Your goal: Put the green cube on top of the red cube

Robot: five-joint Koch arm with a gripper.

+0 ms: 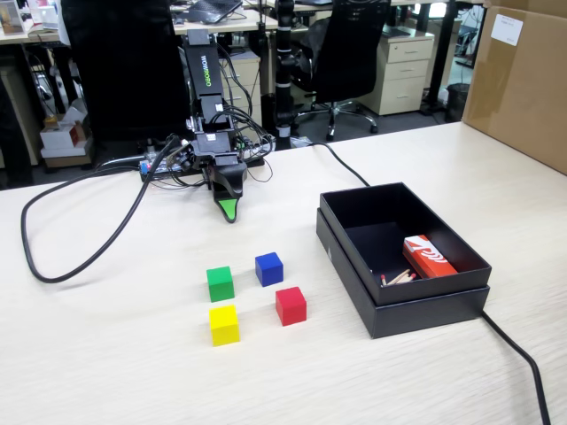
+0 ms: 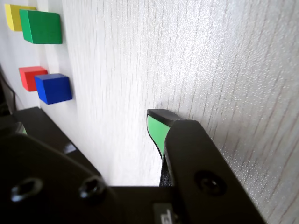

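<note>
Yellow cube [image 1: 224, 325] sits closest to me at the front of the pale wood-grain counter [image 1: 106, 354], with the green cube [image 1: 220, 283] just behind it, close but not touching. To the right in the fixed view the red cube [image 1: 291, 305] stands beside the yellow one, and the blue cube [image 1: 268, 268] lies behind the red, so the four make a loose square. Farther back, the arm's hand [image 1: 229, 210] points down at the counter with its green wedge tip low over the surface, well apart from the green cube, which lies in front of it and slightly to the left. It grips nothing; only one tip shows from either camera, so I cannot tell how far it is parted. At the right stands an open black box [image 1: 461, 301] holding a red-and-white packet [image 1: 428, 257].
</note>
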